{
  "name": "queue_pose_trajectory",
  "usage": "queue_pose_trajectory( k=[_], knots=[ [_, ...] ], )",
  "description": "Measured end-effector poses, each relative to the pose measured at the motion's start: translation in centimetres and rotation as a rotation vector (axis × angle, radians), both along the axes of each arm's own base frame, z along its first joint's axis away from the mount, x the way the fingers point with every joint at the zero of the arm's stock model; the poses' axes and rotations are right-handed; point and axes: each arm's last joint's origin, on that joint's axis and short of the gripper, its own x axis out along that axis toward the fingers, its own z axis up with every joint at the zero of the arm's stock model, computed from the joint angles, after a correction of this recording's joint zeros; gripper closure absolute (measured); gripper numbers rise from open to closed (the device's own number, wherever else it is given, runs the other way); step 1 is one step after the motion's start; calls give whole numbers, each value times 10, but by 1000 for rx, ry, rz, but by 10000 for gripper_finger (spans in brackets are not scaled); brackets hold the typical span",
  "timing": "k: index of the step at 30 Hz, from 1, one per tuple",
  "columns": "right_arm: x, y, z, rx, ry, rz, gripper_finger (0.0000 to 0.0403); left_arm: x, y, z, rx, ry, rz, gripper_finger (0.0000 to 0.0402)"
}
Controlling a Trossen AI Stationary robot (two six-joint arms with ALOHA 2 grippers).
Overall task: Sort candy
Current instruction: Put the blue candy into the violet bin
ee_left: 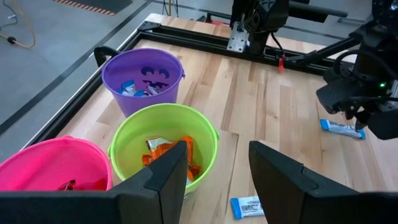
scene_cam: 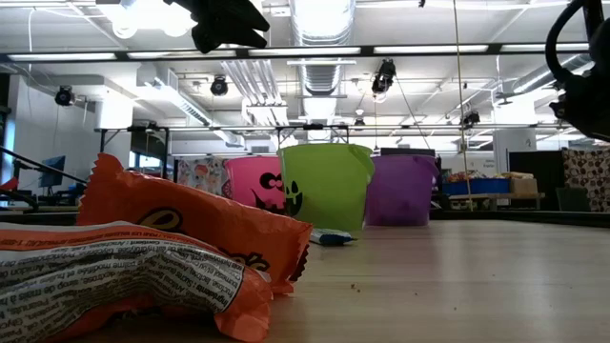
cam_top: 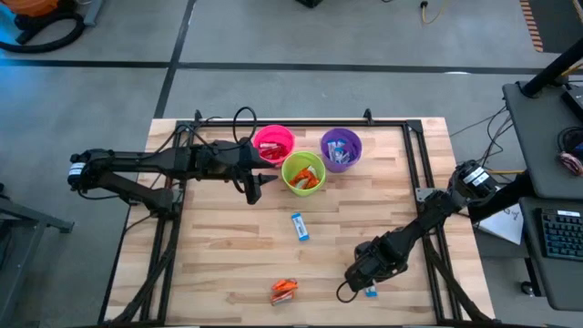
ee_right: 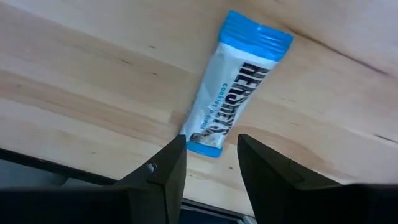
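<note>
Three cups stand at the far middle of the table: pink (cam_top: pixel 273 144) with red candy, green (cam_top: pixel 303 171) with orange candy, purple (cam_top: pixel 341 148) with blue-and-white candy. My left gripper (ee_left: pixel 216 163) hovers open beside and above the green cup (ee_left: pixel 163 134). One blue-and-white candy (ee_right: pixel 233 84) lies flat on the wood near the front right. My right gripper (ee_right: pixel 211 149) stands open just over that candy's near end, pointing steeply down, with nothing between its fingers. Another blue-and-white candy (cam_top: pixel 300 227) lies mid-table. Orange candies (cam_top: pixel 284 290) lie near the front edge.
A black metal frame (cam_top: pixel 414 155) runs along the table's far edge and down both sides. The orange candies (scene_cam: pixel 143 257) fill the low view's foreground, with the three cups (scene_cam: pixel 324 186) behind them. Bare wood lies between the cups and the front edge.
</note>
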Motion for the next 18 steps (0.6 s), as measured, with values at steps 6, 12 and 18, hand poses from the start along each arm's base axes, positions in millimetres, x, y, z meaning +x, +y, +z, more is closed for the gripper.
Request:
queue_pose_trajectory(
  k=[6, 12, 18],
  knots=[
    [-4, -3, 2, -23, 38, -15, 266, 0, 0, 0, 0, 2, 0, 247],
    [-5, -4, 4, -33, 12, 17, 276, 0, 0, 0, 1, 3, 1, 247],
    [-4, -4, 5, -34, 13, -9, 378, 0, 0, 0, 2, 3, 2, 247]
  ],
)
